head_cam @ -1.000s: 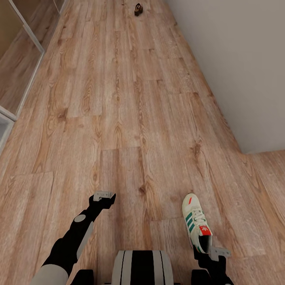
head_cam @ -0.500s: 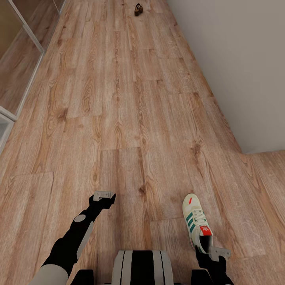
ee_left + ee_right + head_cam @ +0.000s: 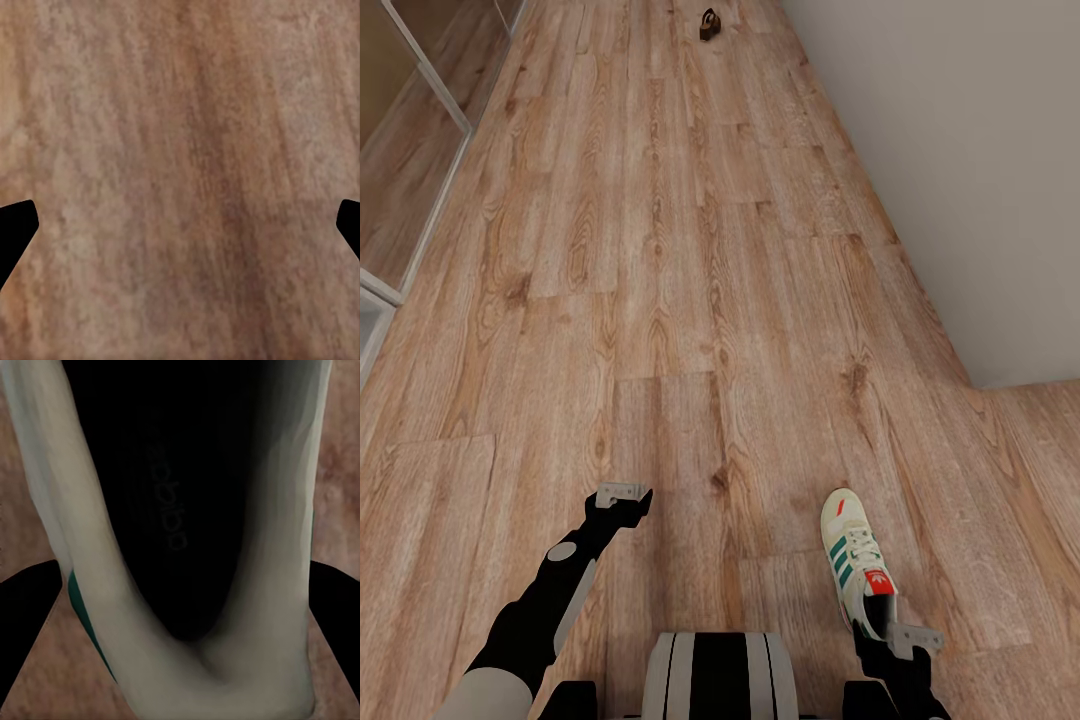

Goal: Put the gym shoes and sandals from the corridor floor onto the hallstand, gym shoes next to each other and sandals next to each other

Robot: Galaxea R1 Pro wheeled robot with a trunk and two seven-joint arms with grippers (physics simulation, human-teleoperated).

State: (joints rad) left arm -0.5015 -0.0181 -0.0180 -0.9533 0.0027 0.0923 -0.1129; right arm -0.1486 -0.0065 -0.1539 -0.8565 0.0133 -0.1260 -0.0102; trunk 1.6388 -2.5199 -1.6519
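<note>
From the head view, the corridor floor (image 3: 690, 300) is made of light brown wood planks and runs far ahead. A plain grey wall (image 3: 970, 150) stands on the right side. On the left side is a pale frame with glass (image 3: 420, 130). One gym shoe (image 3: 857, 570) lies on the floor near the robot, on its right side. It is cream-white with green stripes and red patches. The end with the red tongue patch is nearest the robot. The right gripper (image 3: 905, 640) is low over that end of the shoe, right at its opening. Far away down the corridor, a small brown sandal (image 3: 708, 24) sits on the floor. It is too small to see well. The left gripper (image 3: 624, 495) hangs above bare floor, well apart from the shoe.

In the left wrist view, the wood floor (image 3: 180, 165) is blurry and close. The two dark fingers (image 3: 15, 232) show at the two far edges, spread wide, with nothing between them.

In the right wrist view, the gym shoe (image 3: 90, 510) is very close. Its dark inside (image 3: 180, 495) has faint letters on it, and a bit of green stripe shows on the cream side. The two dark fingers (image 3: 26, 622) stand wide apart, one on each side of the shoe. They have closed on it.
</note>
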